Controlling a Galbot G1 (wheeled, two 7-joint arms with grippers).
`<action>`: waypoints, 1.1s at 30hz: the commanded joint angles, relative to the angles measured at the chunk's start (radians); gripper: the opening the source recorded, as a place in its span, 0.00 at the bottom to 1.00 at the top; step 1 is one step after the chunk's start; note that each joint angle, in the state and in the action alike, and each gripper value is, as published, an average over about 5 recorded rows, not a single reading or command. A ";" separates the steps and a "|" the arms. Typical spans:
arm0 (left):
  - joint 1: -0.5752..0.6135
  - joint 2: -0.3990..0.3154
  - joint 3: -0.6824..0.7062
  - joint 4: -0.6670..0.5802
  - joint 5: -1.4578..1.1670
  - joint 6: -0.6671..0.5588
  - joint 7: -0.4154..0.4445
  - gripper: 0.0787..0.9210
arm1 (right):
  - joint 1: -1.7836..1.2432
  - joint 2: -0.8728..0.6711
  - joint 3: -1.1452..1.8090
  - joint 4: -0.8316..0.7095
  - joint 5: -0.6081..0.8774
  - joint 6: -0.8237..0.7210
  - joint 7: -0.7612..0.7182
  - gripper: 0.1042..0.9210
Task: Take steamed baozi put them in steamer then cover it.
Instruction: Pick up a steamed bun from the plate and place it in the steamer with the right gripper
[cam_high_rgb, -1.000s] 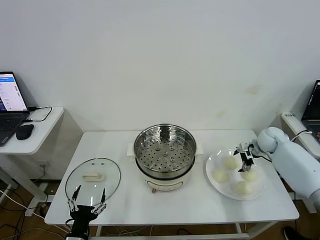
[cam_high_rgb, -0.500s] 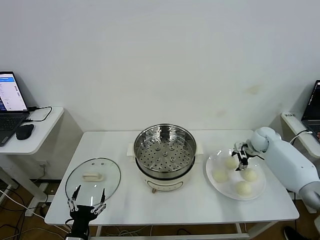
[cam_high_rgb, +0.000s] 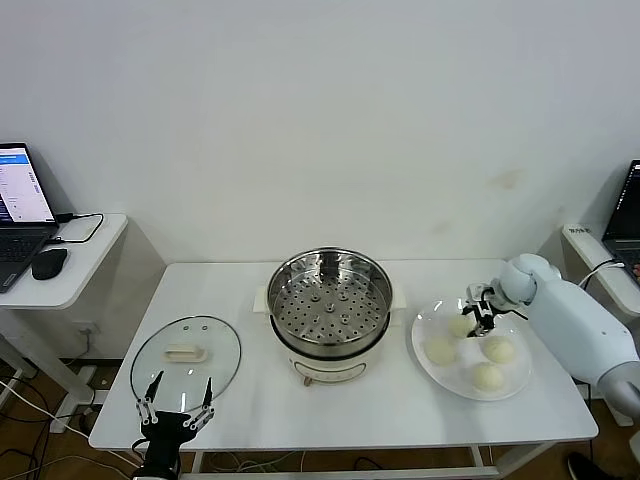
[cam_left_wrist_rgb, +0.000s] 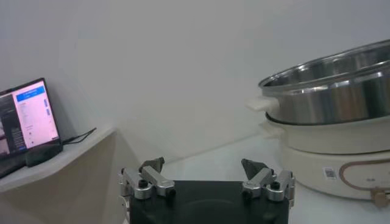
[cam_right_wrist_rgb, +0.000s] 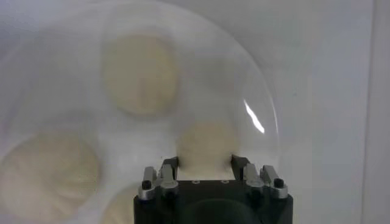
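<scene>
Four pale baozi lie on a clear glass plate (cam_high_rgb: 430, 372) at the table's right. My right gripper (cam_high_rgb: 478, 318) is down on the plate, its fingers closed against both sides of the back baozi (cam_high_rgb: 460, 326), which still rests on the plate. In the right wrist view that baozi (cam_right_wrist_rgb: 206, 145) fills the gap of the gripper (cam_right_wrist_rgb: 205, 162). The steamer (cam_high_rgb: 330, 300), a shiny perforated steel basket on a cream pot base, stands empty at the table's middle, and it also shows in the left wrist view (cam_left_wrist_rgb: 329, 91). My left gripper (cam_high_rgb: 178, 392) is open and parked at the table's front left edge.
A glass lid (cam_high_rgb: 186, 355) with a cream handle lies flat on the table left of the steamer, just beyond my left gripper (cam_left_wrist_rgb: 202, 164). A side desk (cam_high_rgb: 60, 280) with a laptop and mouse stands at the far left. Another laptop sits at the far right.
My right gripper has moved a little left and back across the plate, from between the buns to the back baozi, and now grips it. The left arm has not moved.
</scene>
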 joint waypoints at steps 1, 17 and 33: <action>-0.001 0.001 0.001 -0.001 -0.001 0.000 0.000 0.88 | 0.192 -0.140 -0.134 0.159 0.206 -0.028 -0.013 0.55; -0.020 0.029 0.015 -0.007 -0.010 0.000 0.002 0.88 | 0.737 -0.034 -0.554 0.311 0.593 -0.046 0.032 0.57; -0.020 0.059 -0.035 -0.009 -0.046 0.001 0.002 0.88 | 0.710 0.299 -0.802 0.282 0.500 0.232 0.153 0.58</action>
